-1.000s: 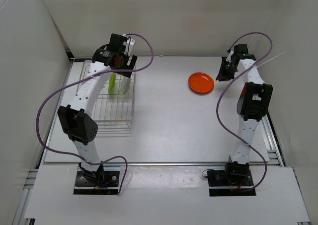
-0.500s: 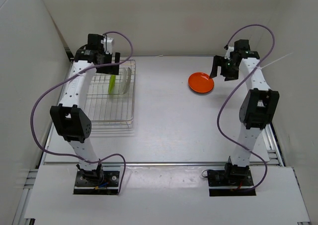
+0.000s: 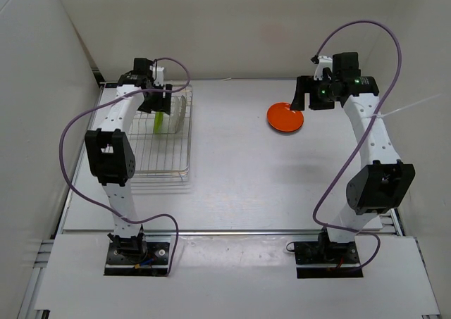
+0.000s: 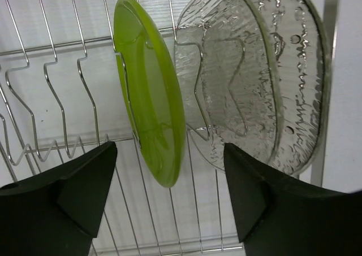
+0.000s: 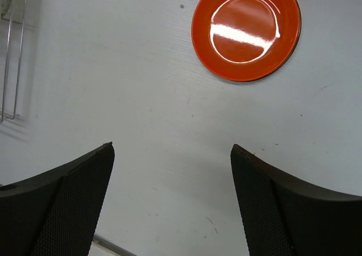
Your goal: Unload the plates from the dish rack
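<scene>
The wire dish rack [image 3: 189, 144] stands at the left of the table. A lime green plate [image 3: 160, 119] [image 4: 150, 92] and two clear plates [image 3: 180, 113] [image 4: 254, 81] stand on edge in its far end. My left gripper [image 3: 156, 102] [image 4: 169, 147] is open just above them, its fingers straddling the green plate's near edge without touching it. An orange-red plate [image 3: 285, 116] [image 5: 246, 30] lies flat on the table at the back right. My right gripper [image 3: 300, 101] [image 5: 171, 147] hangs open and empty above the table, beside that plate.
The rack's near part [image 3: 158, 157] holds only bare wires [image 4: 56, 44]. White walls close in the table at the back and on both sides. Purple cables loop off both arms. A corner of the rack [image 5: 11, 52] shows at the left of the right wrist view.
My right gripper has opened and risen away from the orange-red plate, which stays on the table. My left gripper has come down at the rack's far end, close over the green plate.
</scene>
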